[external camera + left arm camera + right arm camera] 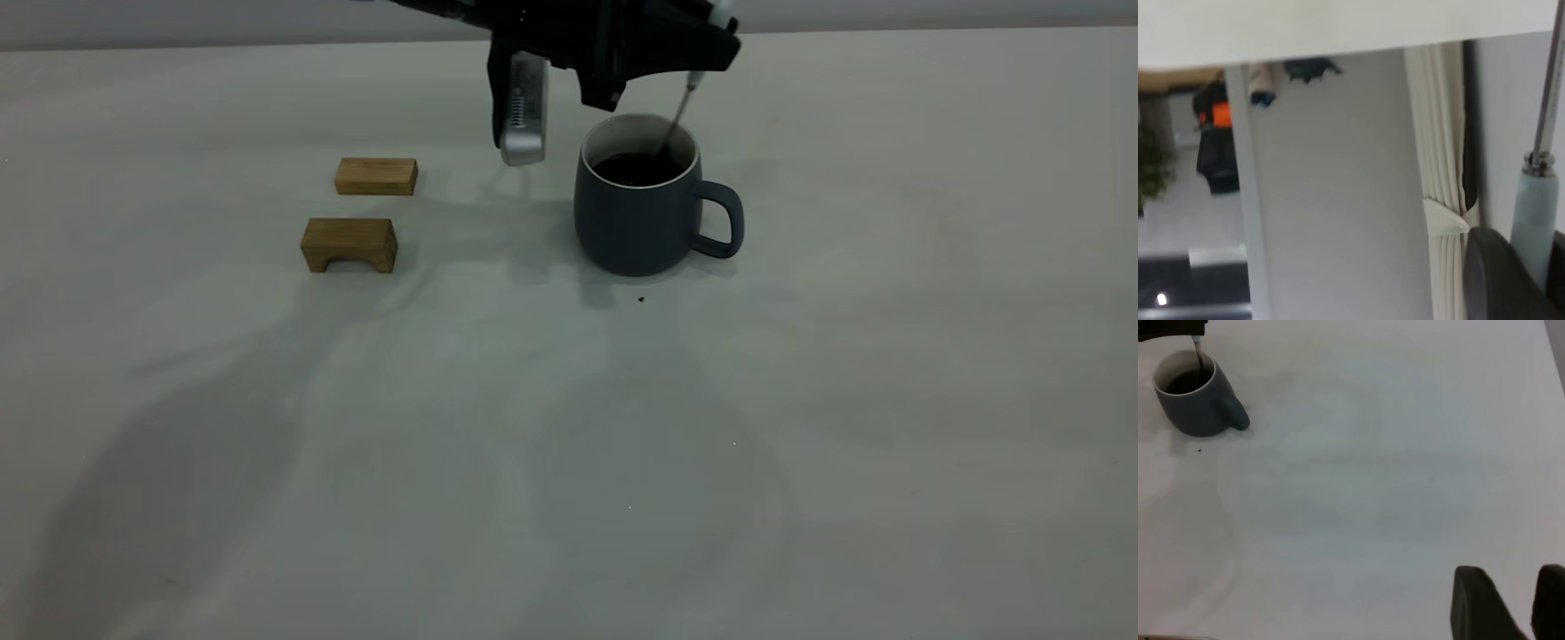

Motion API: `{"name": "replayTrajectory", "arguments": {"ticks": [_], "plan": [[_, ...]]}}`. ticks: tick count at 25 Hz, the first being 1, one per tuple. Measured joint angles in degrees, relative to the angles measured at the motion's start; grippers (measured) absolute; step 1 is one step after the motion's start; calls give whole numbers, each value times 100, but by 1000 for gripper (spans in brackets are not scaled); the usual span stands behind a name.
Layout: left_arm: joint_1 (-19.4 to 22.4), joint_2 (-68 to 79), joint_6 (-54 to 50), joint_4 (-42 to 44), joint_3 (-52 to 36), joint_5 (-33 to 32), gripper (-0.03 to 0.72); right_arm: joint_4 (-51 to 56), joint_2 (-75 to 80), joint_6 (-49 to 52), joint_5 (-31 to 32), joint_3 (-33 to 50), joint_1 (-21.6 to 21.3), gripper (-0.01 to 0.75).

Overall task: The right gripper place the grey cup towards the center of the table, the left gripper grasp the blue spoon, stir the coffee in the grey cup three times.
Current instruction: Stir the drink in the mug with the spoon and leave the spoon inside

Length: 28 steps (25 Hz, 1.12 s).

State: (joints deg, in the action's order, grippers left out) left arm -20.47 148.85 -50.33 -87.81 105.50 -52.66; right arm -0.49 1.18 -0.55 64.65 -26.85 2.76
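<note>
The grey cup [642, 210] sits upright on the table [800, 427], handle pointing away from the two wooden blocks [363, 213], and it is our landmark here. Inside it, the coffee [638, 169] lies dark below the white rim. Right above the cup hangs the left hand [702, 49], clamped on the pale handle of the blue spoon [680, 111], whose metal neck slants down so the bowl dips into the coffee at the cup's far side. The silver wrist camera of that hand hangs just beside the cup, on the blocks' side. A tiny dark speck [640, 299] lies on the table just in front of the cup. The right hand [1511, 607] is well apart from the cup, its dark fingers [1475, 603] parted with nothing between them.
</note>
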Motion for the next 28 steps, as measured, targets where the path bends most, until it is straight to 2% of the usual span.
{"name": "replayTrajectory", "arguments": {"ticks": [6,20,23,26,28], "plan": [[5,6,-1173,592,0,61,146,0,0,-6,0,0,0,240],[64,30,-981,579,0,631,153,0,0,0,0,0,0,240],[69,30,-829,572,0,653,223,0,0,0,0,0,0,240],[69,30,-550,572,0,629,353,0,0,0,0,0,0,240],[100,30,-359,596,0,465,414,0,0,-6,0,0,0,240]]}}
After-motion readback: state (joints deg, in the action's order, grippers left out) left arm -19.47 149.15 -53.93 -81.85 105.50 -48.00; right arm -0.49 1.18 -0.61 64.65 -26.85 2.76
